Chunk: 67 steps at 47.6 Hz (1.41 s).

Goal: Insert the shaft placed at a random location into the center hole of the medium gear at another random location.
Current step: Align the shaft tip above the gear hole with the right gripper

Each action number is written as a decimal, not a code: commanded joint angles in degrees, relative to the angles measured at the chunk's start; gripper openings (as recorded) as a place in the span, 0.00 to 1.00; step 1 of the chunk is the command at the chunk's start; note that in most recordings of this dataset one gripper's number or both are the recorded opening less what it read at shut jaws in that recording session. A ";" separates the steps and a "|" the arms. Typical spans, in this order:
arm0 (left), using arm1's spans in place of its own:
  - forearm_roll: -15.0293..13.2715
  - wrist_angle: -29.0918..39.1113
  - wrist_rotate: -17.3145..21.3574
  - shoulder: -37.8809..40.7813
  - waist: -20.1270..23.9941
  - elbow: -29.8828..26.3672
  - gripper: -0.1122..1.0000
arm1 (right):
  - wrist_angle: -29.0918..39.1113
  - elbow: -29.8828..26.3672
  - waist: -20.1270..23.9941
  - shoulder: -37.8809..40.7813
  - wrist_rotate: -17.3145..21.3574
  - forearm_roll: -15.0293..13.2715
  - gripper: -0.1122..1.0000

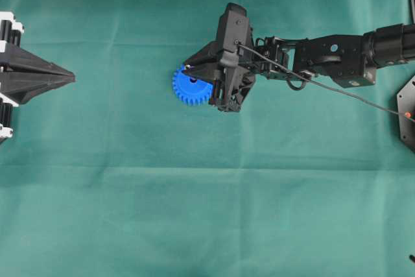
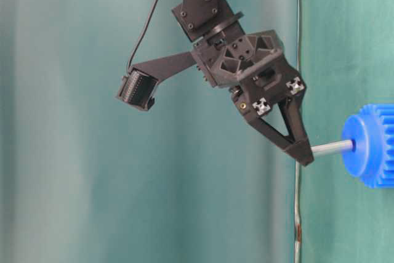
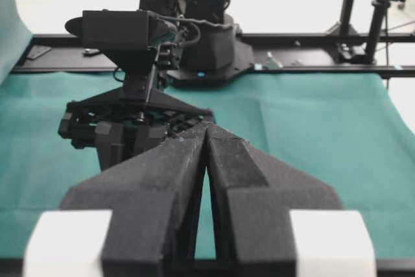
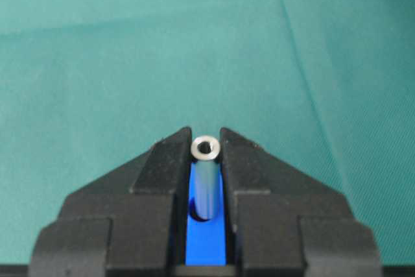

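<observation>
wrinkled green cloth [image 1: 194,212], right gripper [image 4: 206,141] clamped on smooth metal shaft [image 4: 207,183] in toothed blue gear [image 1: 189,89]

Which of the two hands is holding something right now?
The right hand: its fingers grip the shaft over the blue medium gear. The left hand sits at the table's edge, shut and empty.

The right arm [image 1: 337,56] is showing matte black links and brackets studded with small screws, and a thin black cable [image 1: 311,81] is trailing along it. The right gripper [image 2: 301,152] is tapering into black wedge-shaped fingers. The left gripper [image 3: 206,135] is wearing white blocks [image 3: 68,241] at its finger bases.
</observation>
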 commanded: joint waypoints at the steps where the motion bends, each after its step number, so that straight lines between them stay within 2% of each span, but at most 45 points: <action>1: 0.18 -0.18 -0.09 0.53 -0.09 -1.32 0.10 | 0.18 -0.18 0.09 -2.20 1.05 0.18 0.22; 20: 0.18 -0.18 0.00 0.44 -0.09 -1.32 0.10 | -0.70 1.23 0.62 -6.33 0.79 -0.09 0.22; 38: 0.18 -0.09 0.00 0.53 -0.09 -1.23 0.10 | -4.92 1.14 1.05 -2.81 0.79 0.09 0.22; 67: 0.18 0.00 0.00 0.53 -0.09 -1.32 0.10 | -6.77 1.14 0.70 0.18 0.79 0.26 0.22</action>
